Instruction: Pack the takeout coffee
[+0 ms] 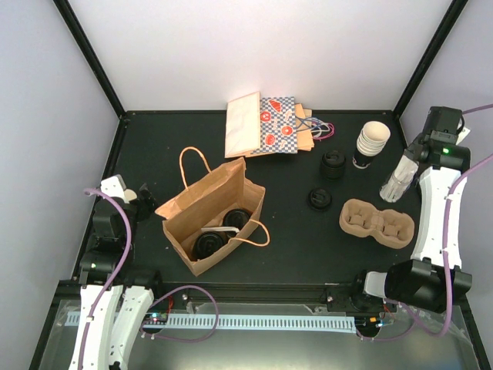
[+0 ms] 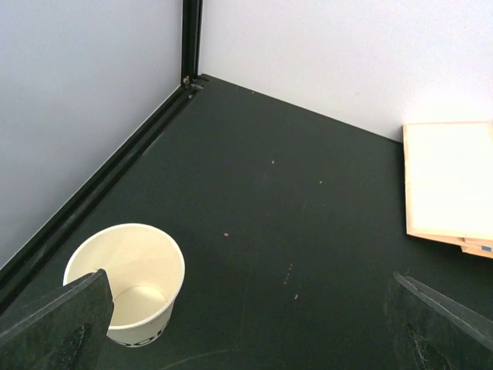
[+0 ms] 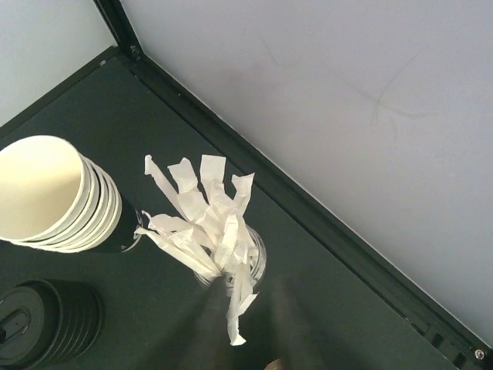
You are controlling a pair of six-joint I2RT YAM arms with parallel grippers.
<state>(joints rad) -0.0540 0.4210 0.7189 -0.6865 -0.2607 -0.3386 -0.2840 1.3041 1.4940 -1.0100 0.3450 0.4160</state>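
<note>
Left hand (image 2: pixel 246 308): at the near left of the counter (image 1: pixel 293 254), fingers spread as wide as they go and holding nothing. It hangs well above the counter with an empty cup (image 2: pixel 127 281) in view, probably ready to take it.
Empty cup: upright and unlidded, close to the left wall, well apart from the other stock.
Paper bag (image 1: pixel 185 212): stands open-mouthed at centre left, handles splayed outward, which keeps the mouth clear for loading from above.
Takeout coffee (image 1: pixel 208 245): inside the bag at its near end, with a second one (image 1: pixel 237 218) just beyond it. Only the black lids show.
Cup carrier (image 1: pixel 377 222): lies on the near right with nothing in its wells.
Lone lid (image 1: pixel 320 198): sits between bag and carrier. I cannot tell whether a cup is under it.
Right hand (image 3: pixel 243 308): on the right, slightly open at the tops of the wrapped straws (image 3: pixel 204 208) in their glass (image 1: pixel 395 185). I cannot tell whether one is pinched.
Far stock: cup stack (image 3: pixel 54 193), lid stack (image 3: pixel 46 320) and flat bags (image 1: pixel 262 123), kept along the back as supply.
Top view only: the bag's contents and the overall layout.
Wrist views only: the empty cup's bare interior and the right fingers a little apart at the straws.
</note>
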